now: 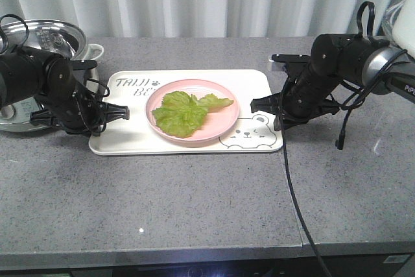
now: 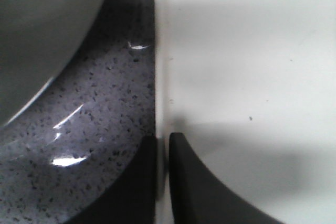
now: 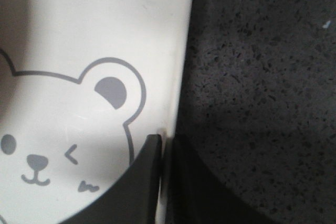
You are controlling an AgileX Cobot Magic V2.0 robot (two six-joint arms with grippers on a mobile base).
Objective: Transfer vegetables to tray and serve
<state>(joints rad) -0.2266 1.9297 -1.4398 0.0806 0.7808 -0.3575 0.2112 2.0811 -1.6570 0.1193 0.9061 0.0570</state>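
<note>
Left tool (image 1: 123,111) is clenched on the left short edge of the tray (image 1: 130,139). In its wrist view the tool (image 2: 161,141) has one dark finger (image 2: 137,182) outside the rim on the speckled grey table (image 2: 105,108) and the other inside on the cream surface of the tray (image 2: 236,77). The right tool (image 1: 254,104) grips the opposite short edge the same way, its tool (image 3: 164,141) pinching the rim of the tray (image 3: 79,24) beside the bear's ear.

The tray lies flat on the table (image 1: 194,205), long axis left to right between the two tools, grey lettering at its back left, bear face at its front right. A round pink plate (image 1: 224,120) sits mid-tray and carries the lettuce leaf (image 1: 185,111). It is flat, crinkled and bright green, its long axis running left-right, with a narrower lobe reaching toward the right tool. A metal pot (image 1: 45,37) stands behind the left arm.
</note>
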